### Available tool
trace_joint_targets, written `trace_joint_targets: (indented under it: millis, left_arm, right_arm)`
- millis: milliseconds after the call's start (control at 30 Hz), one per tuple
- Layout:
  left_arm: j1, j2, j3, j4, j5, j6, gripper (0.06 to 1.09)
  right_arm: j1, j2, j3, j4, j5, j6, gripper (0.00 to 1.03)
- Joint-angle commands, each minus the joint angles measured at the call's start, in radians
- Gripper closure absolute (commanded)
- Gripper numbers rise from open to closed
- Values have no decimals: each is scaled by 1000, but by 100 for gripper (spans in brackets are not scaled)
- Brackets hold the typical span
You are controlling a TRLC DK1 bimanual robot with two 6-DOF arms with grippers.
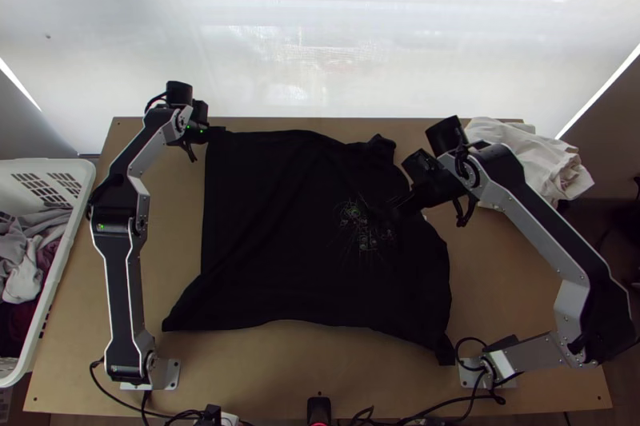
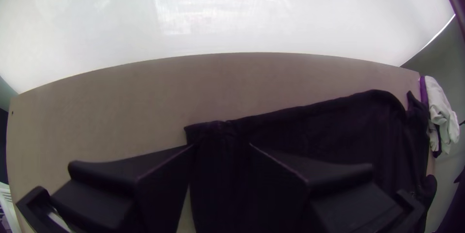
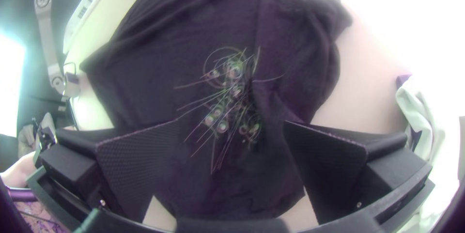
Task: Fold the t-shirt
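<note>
A black t-shirt (image 1: 272,226) lies spread on the table, printed side up, with creases and an uneven right edge. My left gripper (image 1: 214,132) is at the shirt's far left corner in the top view. In the left wrist view the gripper (image 2: 222,145) is open, with cloth of the shirt (image 2: 315,129) showing between its fingers. Over the shirt's right part, beside the print, is my right gripper (image 1: 402,206). The right wrist view shows that gripper (image 3: 232,122) wide open above the printed shirt (image 3: 184,34).
A white cloth (image 1: 532,156) lies bunched at the table's far right corner. Left of the table stands a white basket (image 1: 67,254) holding clothes. Cables run along the near edge of the wooden table (image 1: 264,370), between the arms' bases.
</note>
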Motion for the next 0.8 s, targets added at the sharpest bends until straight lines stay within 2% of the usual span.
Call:
trace_joint_targets:
  millis: [0, 133, 167, 533, 633, 767]
  left_arm:
    - [-10, 31, 19, -33, 33, 10, 79]
    - [-7, 28, 21, -56, 44, 23, 104]
    - [-7, 25, 22, -67, 44, 25, 105]
    - [-2, -47, 24, -149, 76, 17, 105]
    - [-4, -78, 26, -155, 79, 16, 105]
    - [-10, -113, 26, -159, 81, 16, 105]
  right_arm:
    - [-123, 98, 81, 174, 24, 14, 4]
    - [-172, 242, 216, 217, 27, 14, 4]
    - [-175, 279, 246, 234, 38, 14, 4]
    - [-138, 661, 586, 246, 76, 53, 5]
    - [-126, 735, 652, 246, 78, 56, 15]
    - [-126, 819, 735, 246, 93, 67, 16]
